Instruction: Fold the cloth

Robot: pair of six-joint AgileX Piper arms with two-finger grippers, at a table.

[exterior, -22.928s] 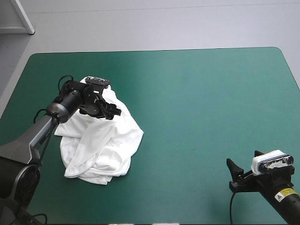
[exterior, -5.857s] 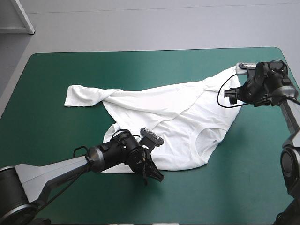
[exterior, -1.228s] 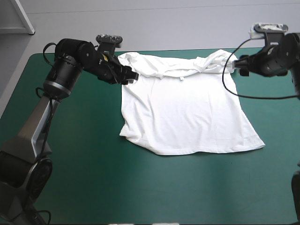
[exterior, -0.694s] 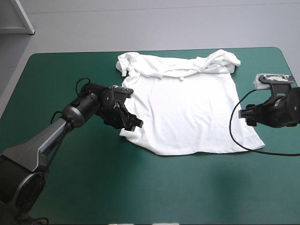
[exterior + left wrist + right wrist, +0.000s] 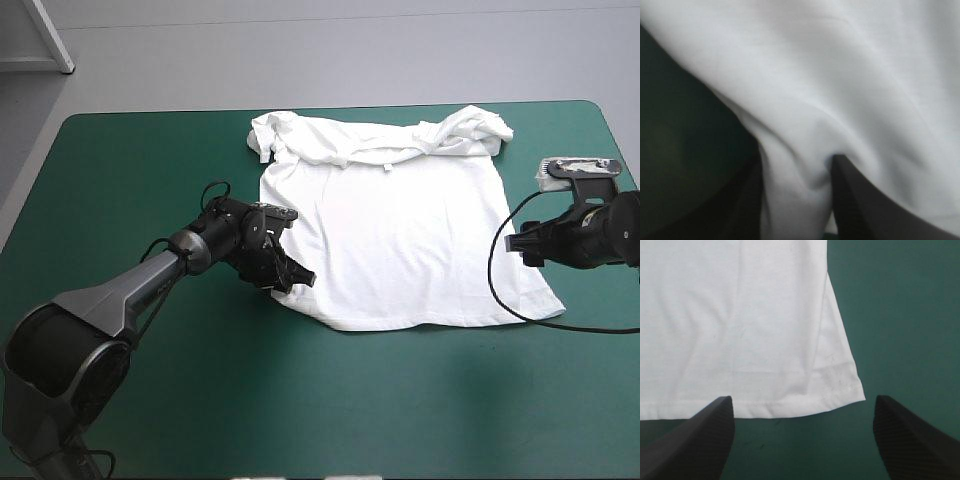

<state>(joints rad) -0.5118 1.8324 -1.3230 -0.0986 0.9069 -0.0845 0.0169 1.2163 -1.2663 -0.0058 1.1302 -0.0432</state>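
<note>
The white short-sleeved T-shirt [image 5: 400, 230] lies spread flat on the teal-green worktop [image 5: 130, 160], its sleeves bunched toward the far edge. The left claw [image 5: 796, 165] is about half open and closing on the left hem corner — a pinched fold hides its fingertips. The right claw [image 5: 804, 399] gapes wide and holds nothing; the other hem corner lies just ahead of it.

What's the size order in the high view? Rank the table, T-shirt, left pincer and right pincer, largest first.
1. table
2. T-shirt
3. left pincer and right pincer: both small and much alike, so I won't rank one above the other.
</note>
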